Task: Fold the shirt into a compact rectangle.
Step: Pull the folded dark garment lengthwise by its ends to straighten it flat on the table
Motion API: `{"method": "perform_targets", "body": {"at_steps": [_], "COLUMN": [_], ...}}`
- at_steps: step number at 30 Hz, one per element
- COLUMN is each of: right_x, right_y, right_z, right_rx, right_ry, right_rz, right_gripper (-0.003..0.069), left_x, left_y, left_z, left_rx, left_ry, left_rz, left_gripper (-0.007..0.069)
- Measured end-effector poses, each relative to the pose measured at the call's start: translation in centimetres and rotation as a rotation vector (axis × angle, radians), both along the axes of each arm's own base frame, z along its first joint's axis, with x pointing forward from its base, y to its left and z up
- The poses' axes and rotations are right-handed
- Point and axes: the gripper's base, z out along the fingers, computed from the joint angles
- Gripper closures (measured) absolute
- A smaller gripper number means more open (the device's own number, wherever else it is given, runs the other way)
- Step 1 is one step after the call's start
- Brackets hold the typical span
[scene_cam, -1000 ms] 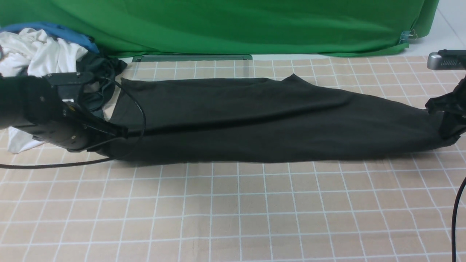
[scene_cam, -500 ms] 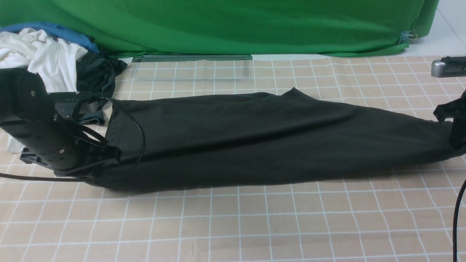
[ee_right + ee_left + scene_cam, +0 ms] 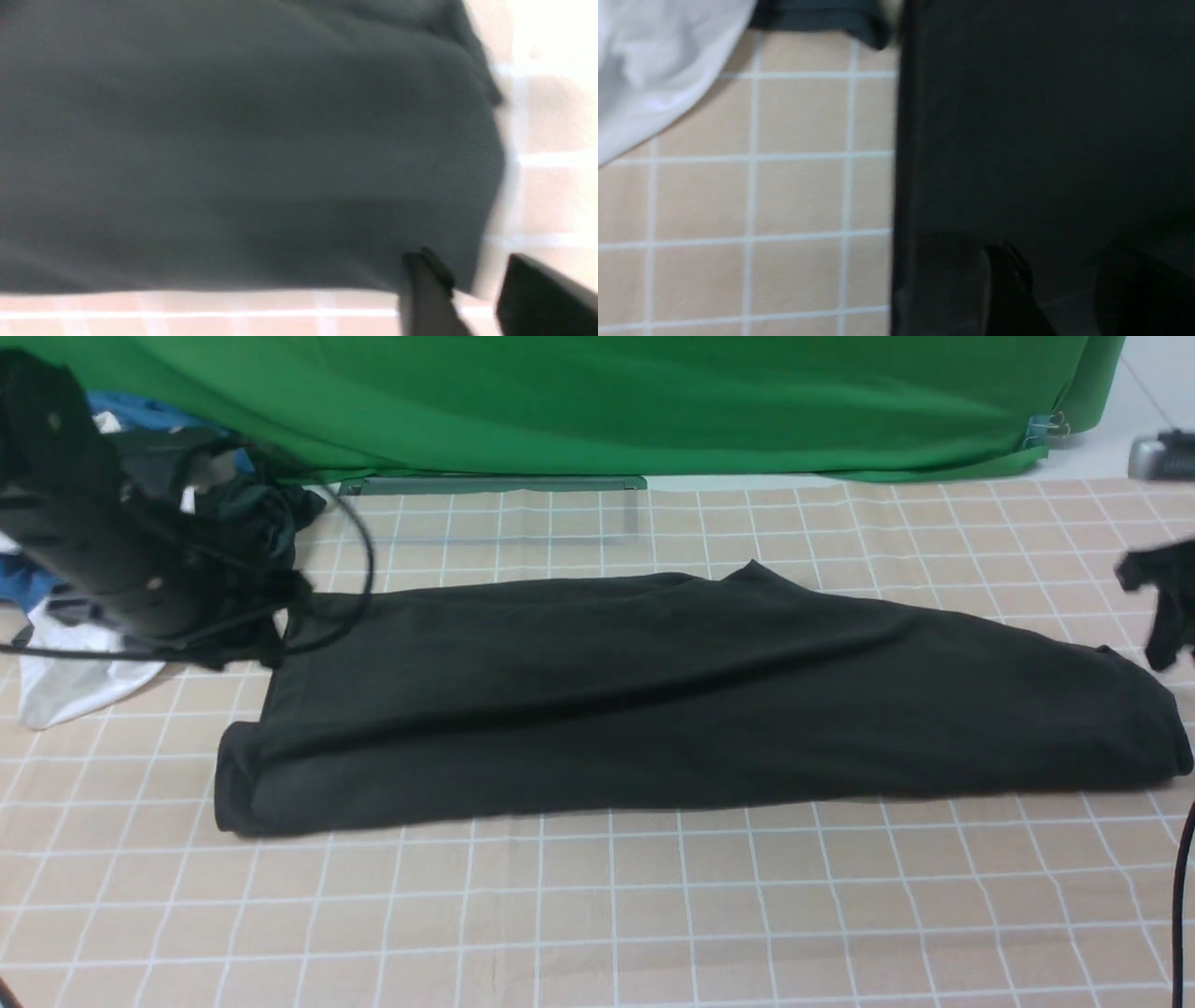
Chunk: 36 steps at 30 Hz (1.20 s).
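Note:
The black shirt [image 3: 691, 700] lies flat on the grid mat as a long band, folded lengthwise, running from left to right. No print or label shows. My left gripper [image 3: 266, 616] hangs blurred above the shirt's far left corner. In the left wrist view it [image 3: 1064, 275] stands open over the shirt [image 3: 1041, 116], with nothing between its fingers. At the far right edge, my right gripper [image 3: 1162, 611] hovers just off the shirt's right end. The right wrist view shows it [image 3: 476, 275] open over the corner of the shirt [image 3: 233, 140], holding nothing.
A white garment [image 3: 65, 681], a dark grey-green garment [image 3: 257, 513] and blue cloth [image 3: 28, 583] are heaped at the back left, beside the left arm. A green backdrop [image 3: 597, 401] closes the rear. Black cables trail at the left and right edges.
Both grippers have let go of the shirt's ends and opened. The shirt has dropped flat onto the mat. The left arm rose and pulled back; the right gripper lifted slightly.

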Motion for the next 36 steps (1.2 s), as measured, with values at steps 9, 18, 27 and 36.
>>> {"method": "perform_targets", "body": {"at_steps": [9,18,27,36], "right_x": [1.5,2.8,5.1,5.0], "right_y": [13.2,18.7,18.6,17.6], "right_z": [-1.5,-6.9,-7.6,-6.6], "right_rx": [0.164,0.151,0.103,0.096], "right_ry": [-0.126,-0.164,-0.369,-0.336], "right_rz": [0.356,0.439,0.368,0.384], "right_gripper": [0.0623,0.0623,0.0603,0.0582], "left_x": [1.0,2.8,2.6,3.2], "left_y": [-7.9,-6.7,-3.8,-3.6], "left_z": [-7.5,-9.7,-8.7,-1.4], "left_rx": [-0.025,-0.088,-0.123,-0.133], "left_ry": [0.173,0.139,0.214,0.025], "left_rz": [-0.176,0.004,0.106,0.073], "left_gripper": [0.0609,0.0607,0.0606,0.0606]}}
